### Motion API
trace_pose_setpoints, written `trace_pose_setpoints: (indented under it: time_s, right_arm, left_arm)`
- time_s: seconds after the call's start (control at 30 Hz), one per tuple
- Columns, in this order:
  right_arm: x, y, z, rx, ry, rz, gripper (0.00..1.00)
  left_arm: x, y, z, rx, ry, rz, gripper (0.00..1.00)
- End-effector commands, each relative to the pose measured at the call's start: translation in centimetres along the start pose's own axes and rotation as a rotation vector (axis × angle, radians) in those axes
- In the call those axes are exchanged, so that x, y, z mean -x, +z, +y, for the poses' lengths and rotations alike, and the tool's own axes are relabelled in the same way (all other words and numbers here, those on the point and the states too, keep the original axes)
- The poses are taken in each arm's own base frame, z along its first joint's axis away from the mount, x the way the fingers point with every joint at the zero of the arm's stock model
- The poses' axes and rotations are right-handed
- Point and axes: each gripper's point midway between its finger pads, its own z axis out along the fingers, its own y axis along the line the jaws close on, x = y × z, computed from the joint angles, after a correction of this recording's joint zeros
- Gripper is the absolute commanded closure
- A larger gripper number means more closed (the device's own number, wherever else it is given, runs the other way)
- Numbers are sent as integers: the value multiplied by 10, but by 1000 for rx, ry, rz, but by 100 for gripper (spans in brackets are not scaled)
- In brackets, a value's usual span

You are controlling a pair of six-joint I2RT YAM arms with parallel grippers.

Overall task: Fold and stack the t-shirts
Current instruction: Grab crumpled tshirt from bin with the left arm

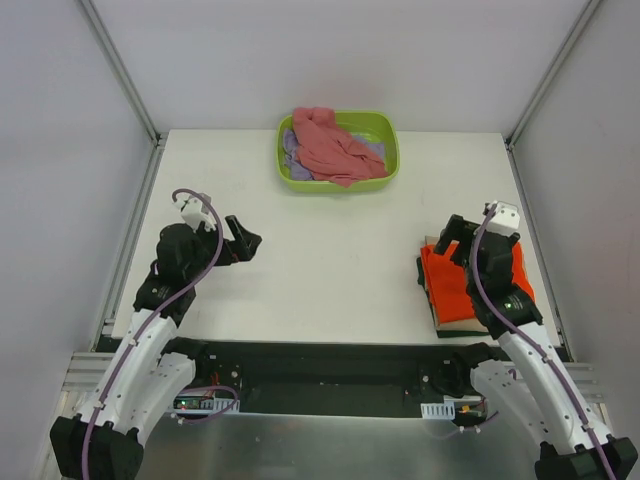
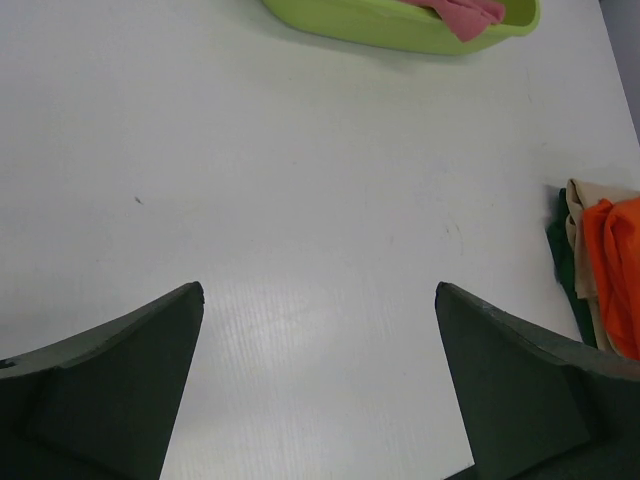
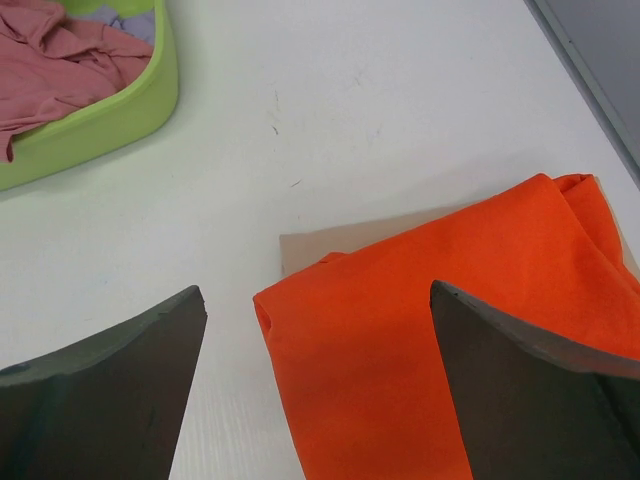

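Note:
A dusty salmon-red t-shirt point(image 1: 333, 147) lies crumpled in the lime-green tub point(image 1: 385, 130) at the back, over a lavender shirt point(image 1: 291, 152). A folded bright orange shirt point(image 1: 447, 285) tops a stack at the right, with a tan shirt point(image 1: 462, 324) under it. My right gripper point(image 1: 456, 240) is open and empty high above the orange shirt's point(image 3: 420, 340) far-left corner; the tan edge point(image 3: 330, 243) shows beside it. My left gripper point(image 1: 245, 240) is open and empty over bare table point(image 2: 300, 200), far from any shirt.
A dark green layer point(image 2: 561, 255) lies at the bottom of the stack. The tub point(image 2: 380, 25) sits at the table's far middle and also shows in the right wrist view point(image 3: 110, 115). Metal frame rails point(image 1: 135, 230) border both table sides.

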Motion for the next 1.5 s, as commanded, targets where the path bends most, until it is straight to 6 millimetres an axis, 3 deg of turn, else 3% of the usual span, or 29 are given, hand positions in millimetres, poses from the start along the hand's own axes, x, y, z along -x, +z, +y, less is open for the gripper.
trace_pose_setpoints:
  time_s: [0.0, 0.13, 0.3, 0.5, 0.7, 0.97, 1.1, 1.27, 1.47]
  right_arm:
    - [16, -6, 6, 52, 32, -70, 4]
    - [15, -11, 10, 88, 33, -77, 4]
    - [11, -11, -2, 33, 26, -79, 4]
    - [0, -7, -3, 16, -2, -21, 4]
    - [-11, -4, 2, 34, -22, 38, 4]
    - [-29, -3, -2, 15, 23, 66, 4]
    - [-29, -5, -10, -3, 42, 24, 4]
    - [-26, -7, -15, -16, 44, -17, 4]
    - [-28, -4, -17, -36, 39, -11, 4]
  left_arm:
    - [5, 4, -10, -55, 7, -9, 1]
    - [5, 5, -10, -53, -7, -6, 1]
    - [15, 9, -15, -56, -29, -14, 1]
    - [45, 35, -36, -101, -61, -44, 1]
    - [75, 113, -58, -72, 4, 20, 1]
    - [112, 258, -82, -101, 92, 72, 1]
    - [139, 325, -78, -35, 105, 44, 1]
    - [127, 381, -61, 16, 85, 41, 1]
    - [93, 408, -35, 94, 71, 65, 2]
